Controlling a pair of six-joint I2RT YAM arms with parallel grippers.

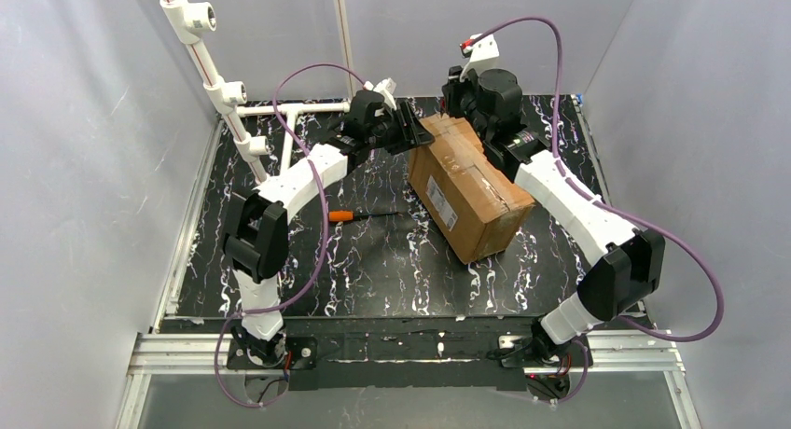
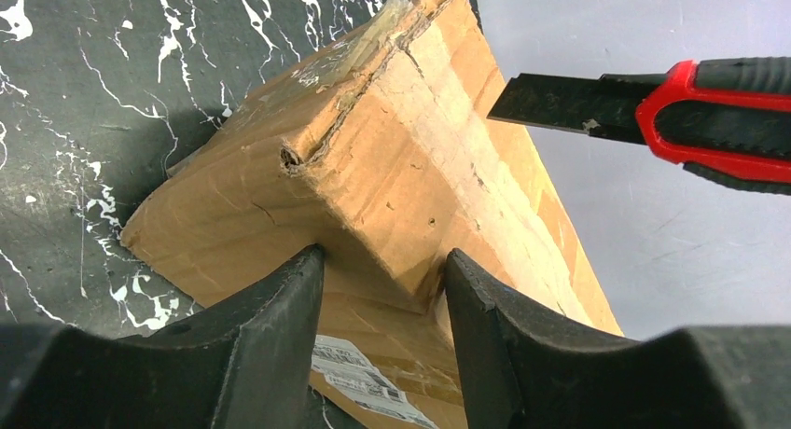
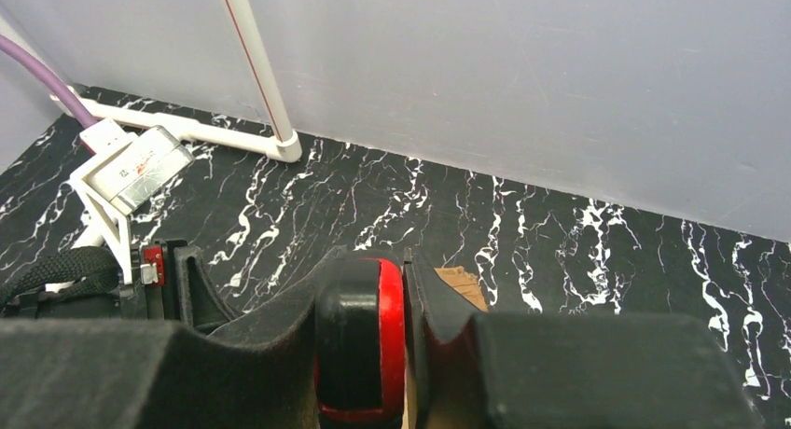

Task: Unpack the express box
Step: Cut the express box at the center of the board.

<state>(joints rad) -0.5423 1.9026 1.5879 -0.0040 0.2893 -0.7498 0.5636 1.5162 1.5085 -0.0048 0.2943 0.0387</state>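
Observation:
The express box [image 1: 469, 188] is a brown taped carton with a white label, lying slanted at the table's middle back. My left gripper [image 1: 413, 131] is at its far left corner. In the left wrist view the box's [image 2: 373, 159] worn corner sits between my fingers [image 2: 280, 336], both touching cardboard, so the left gripper [image 2: 382, 261] is shut on it. My right gripper [image 1: 474, 107] is over the box's far end, shut on a red and black utility knife [image 3: 359, 345]. The knife's bare blade [image 2: 560, 103] points at the box's upper edge, a little apart from it.
An orange-handled tool [image 1: 341, 214] lies on the black marbled table [image 1: 373, 270] left of the box. A white pipe frame [image 1: 227, 93] stands at the back left, also in the right wrist view [image 3: 254, 70]. Grey walls enclose three sides.

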